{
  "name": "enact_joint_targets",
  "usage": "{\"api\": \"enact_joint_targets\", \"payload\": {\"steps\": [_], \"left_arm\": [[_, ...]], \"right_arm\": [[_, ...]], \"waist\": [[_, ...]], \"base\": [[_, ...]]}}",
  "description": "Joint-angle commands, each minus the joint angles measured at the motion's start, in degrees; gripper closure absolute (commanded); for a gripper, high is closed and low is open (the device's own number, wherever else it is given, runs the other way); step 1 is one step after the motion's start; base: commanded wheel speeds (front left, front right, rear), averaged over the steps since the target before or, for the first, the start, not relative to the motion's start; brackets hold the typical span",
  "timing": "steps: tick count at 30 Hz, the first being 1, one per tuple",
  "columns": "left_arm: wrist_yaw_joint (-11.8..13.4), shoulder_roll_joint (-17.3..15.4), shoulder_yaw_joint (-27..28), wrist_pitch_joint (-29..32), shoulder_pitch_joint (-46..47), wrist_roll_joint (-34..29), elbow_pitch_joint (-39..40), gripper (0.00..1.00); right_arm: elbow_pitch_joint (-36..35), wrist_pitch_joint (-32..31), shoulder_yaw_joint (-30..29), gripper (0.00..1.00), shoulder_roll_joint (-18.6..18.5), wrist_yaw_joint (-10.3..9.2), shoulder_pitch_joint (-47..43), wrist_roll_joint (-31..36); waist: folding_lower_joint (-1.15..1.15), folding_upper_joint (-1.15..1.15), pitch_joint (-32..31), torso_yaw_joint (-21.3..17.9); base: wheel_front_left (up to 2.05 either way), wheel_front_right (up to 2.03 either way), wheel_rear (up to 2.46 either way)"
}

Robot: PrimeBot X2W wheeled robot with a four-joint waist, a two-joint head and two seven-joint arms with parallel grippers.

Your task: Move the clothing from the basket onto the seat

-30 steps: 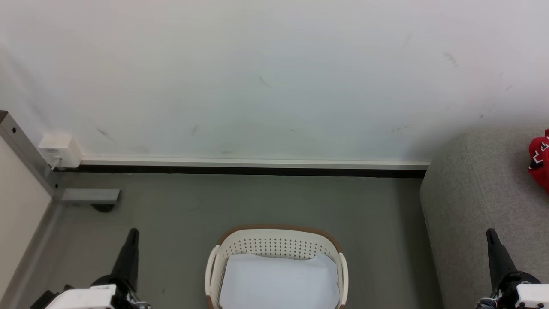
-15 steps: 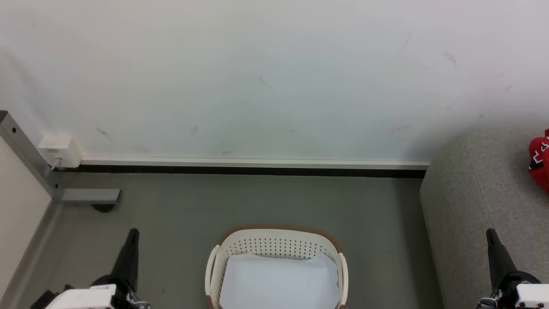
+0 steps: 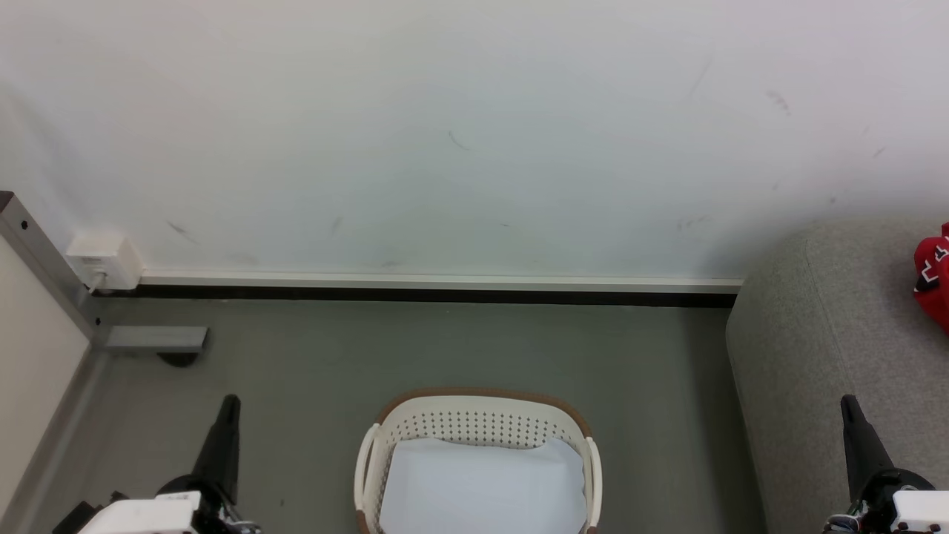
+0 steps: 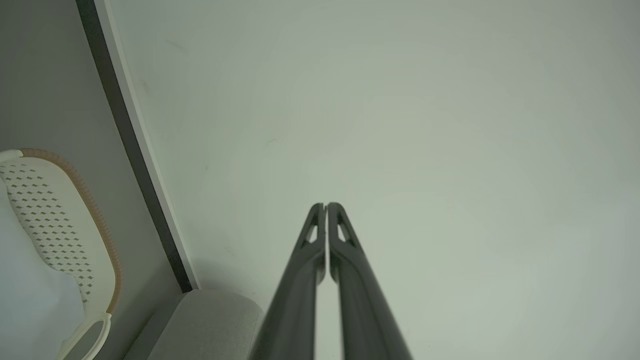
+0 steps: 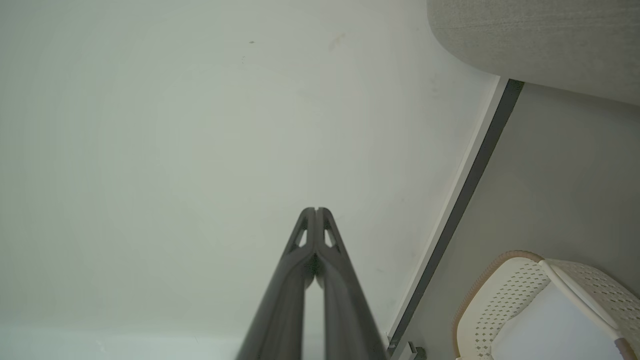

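Clothing on the seat, basket holds a white sheet

You have red clothing lying toward the seat's right side, ahead and to the right of your right gripper, the nearer one. The bundle is cropped, so its long axis is unclear. The basket stands between the two arms. Your left gripper and the right one are both clenched on nothing. Nothing has shifted since the earlier frames.

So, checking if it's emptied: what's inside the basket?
A white sheet lies flat in the basket, covering its floor; nothing red lies on it. Anything under the sheet is hidden, as is the basket's near end.
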State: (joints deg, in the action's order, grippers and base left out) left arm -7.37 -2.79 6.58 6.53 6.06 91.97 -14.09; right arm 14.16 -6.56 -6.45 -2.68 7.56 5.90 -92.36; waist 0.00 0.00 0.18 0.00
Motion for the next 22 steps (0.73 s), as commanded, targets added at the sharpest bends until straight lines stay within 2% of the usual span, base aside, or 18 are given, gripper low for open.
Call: {"api": "enact_joint_targets", "payload": {"steps": [1, 22], "left_arm": [[-0.31, -0.12, 0.08, 0.22, 0.42, 0.80, 0.02, 1.00], [-0.32, -0.12, 0.07, 0.22, 0.42, 0.81, 0.03, 1.00]], "right_arm": [[-0.31, -0.16, -0.23, 1.00, -0.38, -0.14, 0.67, -0.11], [-0.31, -0.14, -0.23, 1.00, -0.38, -0.14, 0.67, -0.12]], "waist": [[0.00, 0.00, 0.00, 0.00], [0.00, 0.00, 0.00, 0.00]], "base": [[0.00, 0.00, 0.00], [0.00, 0.00, 0.00]]}}
